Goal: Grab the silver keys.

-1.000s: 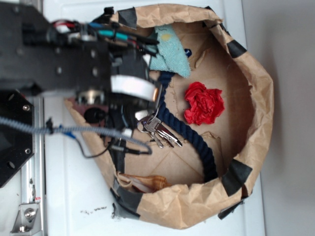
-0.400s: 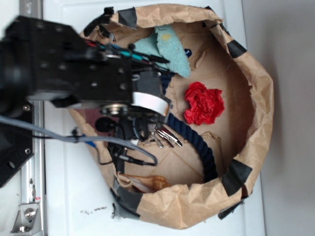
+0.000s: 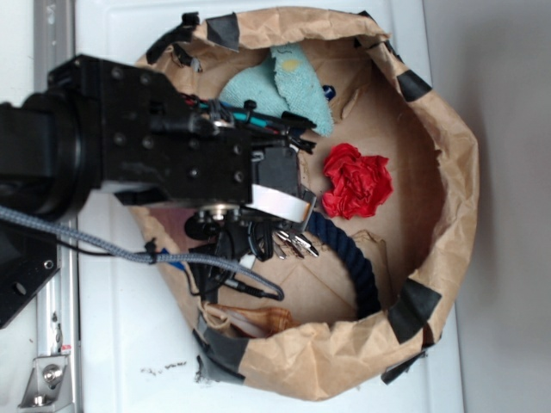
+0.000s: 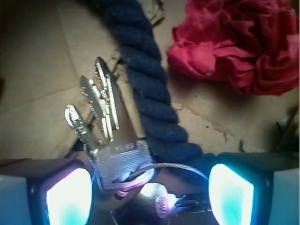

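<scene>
Lengthwise, silver keys (image 4: 105,124) along rope (image 4: 147,93).

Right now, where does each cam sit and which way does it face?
Exterior: overhead, looking down into the paper-lined bin; the black arm covers its left side.
Wrist: on the gripper, looking down past both fingers at the bin floor.
Shared: silver keys, dark-blue rope, red cloth.
</scene>
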Available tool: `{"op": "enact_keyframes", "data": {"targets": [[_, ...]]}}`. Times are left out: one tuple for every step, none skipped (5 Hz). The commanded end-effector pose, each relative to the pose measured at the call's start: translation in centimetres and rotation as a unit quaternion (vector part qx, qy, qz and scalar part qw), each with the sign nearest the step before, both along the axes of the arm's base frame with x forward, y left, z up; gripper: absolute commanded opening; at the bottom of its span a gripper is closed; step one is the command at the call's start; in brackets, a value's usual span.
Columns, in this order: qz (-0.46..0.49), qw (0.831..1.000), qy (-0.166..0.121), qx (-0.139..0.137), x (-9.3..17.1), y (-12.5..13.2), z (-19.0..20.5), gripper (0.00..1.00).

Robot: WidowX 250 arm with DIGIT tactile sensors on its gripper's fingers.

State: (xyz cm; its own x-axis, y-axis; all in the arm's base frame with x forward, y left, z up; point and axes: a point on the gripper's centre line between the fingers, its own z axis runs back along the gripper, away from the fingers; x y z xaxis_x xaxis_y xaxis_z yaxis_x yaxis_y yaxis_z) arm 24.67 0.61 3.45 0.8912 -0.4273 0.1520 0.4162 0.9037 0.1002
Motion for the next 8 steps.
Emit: {"op": "enact_keyframes", "data": {"targets": [[-0.008,0.999,-0.033,0.004,0.6,-0.4,1.4,1.00],[-0.008,0.999,-0.037,0.012,0.4,-0.2,1.3,1.00],[-0.026,0.998,-0.043,0.030,-0.4,0.2,1.1,1.00],[-0.056,0.996,-0.051,0.054,-1.5,1.8,0.8,1.00],[-0.058,0.995,-0.054,0.062,-1.4,2.3,0.9,1.00],[-0.053,0.995,-0.063,0.051,0.0,2.6,1.8,1.00],[-0.053,0.995,-0.063,0.051,0.0,2.6,1.8,1.00],[-0.053,0.995,-0.063,0.051,0.0,2.6,1.8,1.00]]}}
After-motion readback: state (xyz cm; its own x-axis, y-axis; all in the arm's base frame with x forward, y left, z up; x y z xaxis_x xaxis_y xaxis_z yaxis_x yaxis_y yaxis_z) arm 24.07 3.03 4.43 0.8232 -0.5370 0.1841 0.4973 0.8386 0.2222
